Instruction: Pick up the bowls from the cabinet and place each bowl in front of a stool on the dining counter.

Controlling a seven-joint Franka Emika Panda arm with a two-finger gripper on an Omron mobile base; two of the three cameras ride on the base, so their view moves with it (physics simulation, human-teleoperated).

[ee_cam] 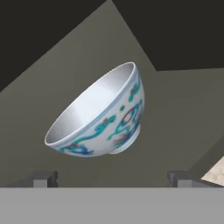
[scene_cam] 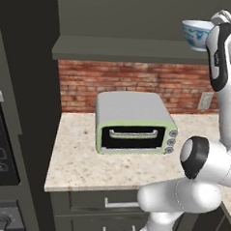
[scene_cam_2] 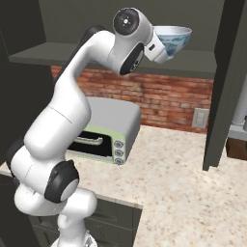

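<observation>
On your left, a pale green toaster oven [scene_cam: 135, 124] sits on the speckled tabletop [scene_cam: 80, 166] against the brick wall [scene_cam: 139, 82]. Above it runs the cabinet [scene_cam: 121, 49] shelf. Farther right on that shelf you have the bowl [ee_cam: 101, 114]: white, glossy and plain inside, with blue-green scrolls and small red touches outside, on a small foot. It stands upright on the shelf in both base views. The gripper [ee_cam: 111, 179] faces it with jaws wide apart, holding nothing, the fingertips [ee_cam: 43, 178] short of the bowl.
</observation>
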